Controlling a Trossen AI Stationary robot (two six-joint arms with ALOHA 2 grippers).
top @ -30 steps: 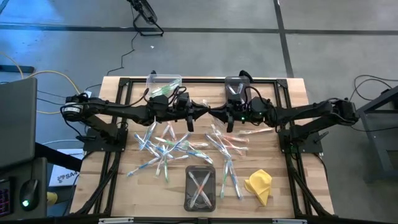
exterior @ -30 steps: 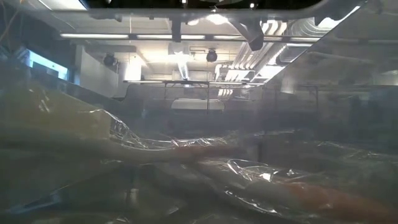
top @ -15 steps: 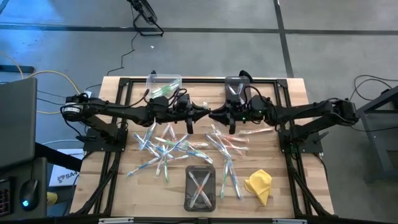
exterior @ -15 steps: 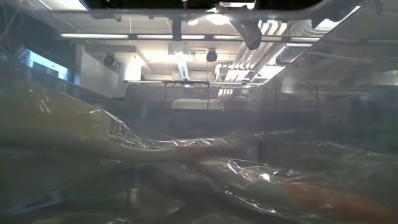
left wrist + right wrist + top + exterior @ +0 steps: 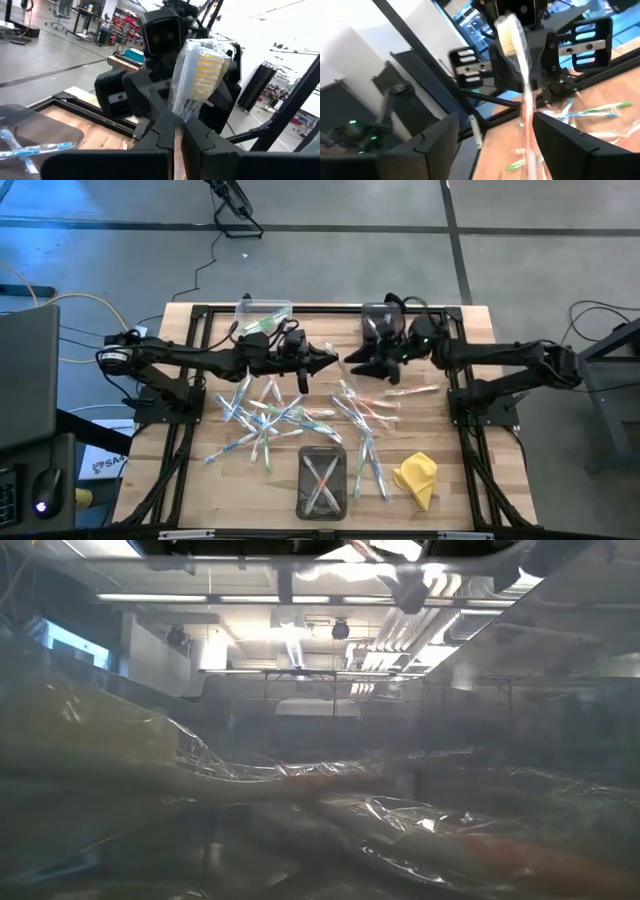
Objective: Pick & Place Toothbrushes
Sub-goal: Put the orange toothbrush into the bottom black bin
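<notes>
Once the right gripper (image 5: 352,367) had spread its fingers and backed off, the wrapped toothbrush (image 5: 196,75) sat clamped in the left gripper (image 5: 322,359) alone — handover done.

The surface (image 5: 190,315) is pale wood grain, framed in black rails. Scattered toothbrushes (image 5: 262,415) are white with blue, green and pink-red accents. At five o'clock lies a yellow cloth (image 5: 417,478). The wrapped toothbrush (image 5: 199,75) in the black left tool (image 5: 177,135) shows yellow-and-white bristles and a pink-red handle. A grey bin (image 5: 322,482) sits at six o'clock.
</notes>
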